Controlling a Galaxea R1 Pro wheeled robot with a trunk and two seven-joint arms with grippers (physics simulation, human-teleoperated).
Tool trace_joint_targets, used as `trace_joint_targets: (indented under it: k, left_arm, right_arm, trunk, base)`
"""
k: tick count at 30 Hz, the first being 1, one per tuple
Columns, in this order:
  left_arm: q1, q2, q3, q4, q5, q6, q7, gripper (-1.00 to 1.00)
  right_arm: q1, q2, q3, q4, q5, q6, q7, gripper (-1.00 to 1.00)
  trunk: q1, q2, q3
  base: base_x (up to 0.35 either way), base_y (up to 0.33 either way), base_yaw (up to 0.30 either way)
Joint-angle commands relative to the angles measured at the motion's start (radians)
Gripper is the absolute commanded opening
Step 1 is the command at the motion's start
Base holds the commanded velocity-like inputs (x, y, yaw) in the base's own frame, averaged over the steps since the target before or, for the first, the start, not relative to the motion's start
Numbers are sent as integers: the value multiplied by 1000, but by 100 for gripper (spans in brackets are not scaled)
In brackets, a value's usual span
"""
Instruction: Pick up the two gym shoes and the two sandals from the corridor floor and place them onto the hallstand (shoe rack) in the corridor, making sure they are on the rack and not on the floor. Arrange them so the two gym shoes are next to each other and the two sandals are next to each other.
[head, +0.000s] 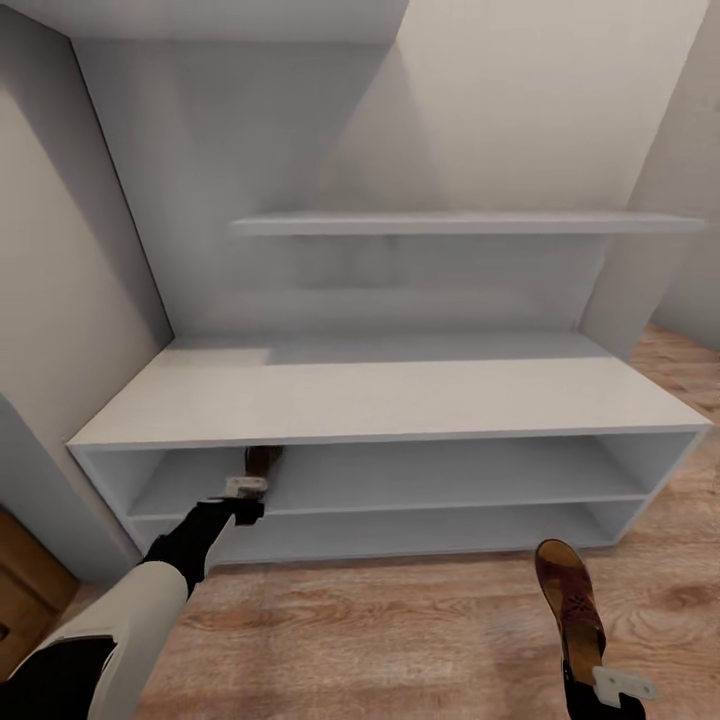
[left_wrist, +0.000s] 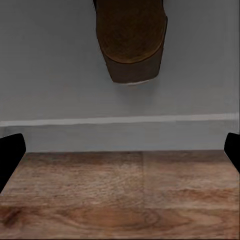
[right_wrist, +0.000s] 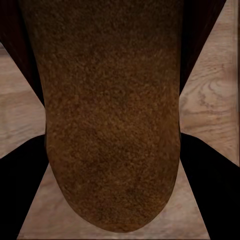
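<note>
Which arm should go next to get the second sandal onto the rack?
Right, probably. The right gripper is shut on the second sandal, above the floor. The left gripper is open, its sandal lying on the rack.

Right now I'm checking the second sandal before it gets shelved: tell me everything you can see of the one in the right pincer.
The sandal is brown, with a reddish patterned upper and a rough, suede-like footbed. It is held above the wood floor in front of the hallstand, apart from it, its rounded toe end pointing toward the rack. The right pincer is shut on its near end, dark fingers either side.
</note>
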Motion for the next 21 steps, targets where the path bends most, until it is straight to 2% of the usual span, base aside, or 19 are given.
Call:
trace_joint_targets:
  k: [1, 4, 7, 9, 10, 11, 12, 14, 15, 16, 19, 21]
  left_arm:
    - [4, 4, 6, -1, -8, -1, -4, 100]
    - [24, 9, 7, -2, -4, -15, -6, 100]
    - [60, 11, 8, 3, -3, -104, -21, 100]
    - [79, 12, 8, 5, -2, -140, -38, 100]
    - [101, 13, 9, 6, -2, -173, -65, 100]
    - [139, 18, 10, 5, -3, -215, -128, 100]
    - [152, 21, 10, 4, -3, -227, -151, 100]
    - [200, 38, 10, 1, -2, -280, -248, 100]
    - [213, 43, 10, 2, -2, -296, -274, 100]
    - [246, 56, 10, 3, -2, -348, -355, 100]
    - [285, 78, 11, 8, -2, -419, -464, 100]
    - [321, 101, 11, 12, 2, -469, -563, 100]
  right_arm:
    - [-1, -1, -1, 1, -5, -4, 2, -100]
    - [-1, 0, -1, 2, -5, -4, 3, -100]
    - [-1, -1, -1, 2, -5, -4, 3, -100]
    - [-1, -1, -1, 2, -5, -4, 3, -100]
    - [-1, 0, -1, 2, -5, -4, 3, -100]
    - [-1, 0, -1, 2, -5, -4, 2, -100]
    - [-1, 0, -1, 2, -5, -4, 2, -100]
    - [-1, 0, -1, 2, -5, -4, 2, -100]
    - [-1, 0, -1, 2, -5, -4, 2, -100]
    - [-1, 0, -1, 2, -5, -4, 2, -100]
    - [-1, 0, -1, 2, -5, -4, 2, -100]
    - [-1, 0, -1, 2, -5, -4, 2, -100]
  trunk:
    - [-1, 0, -1]
    - [-1, 0, -1]
    - [-1, 0, -1]
    - [-1, 0, -1]
    - [-1, 0, -1]
    - [-1, 0, -1]
    - [-1, 0, -1]
    - [-1, 0, -1]
    - [-1, 0, -1]
    - [-1, 0, -1]
    - [-1, 0, -1]
    - [-1, 0, -1]
  base:
    - [-336, 0, 0]
    - [-336, 0, 0]
    - [-336, 0, 0]
    - [-336, 0, 0]
    - [-336, 0, 0]
    - [-336, 0, 0]
    - [-333, 0, 0]
    - [-292, 0, 0]
    - [-245, 0, 0]
    - [-158, 0, 0]
    - [-91, 0, 0]
    - [-34, 0, 0]
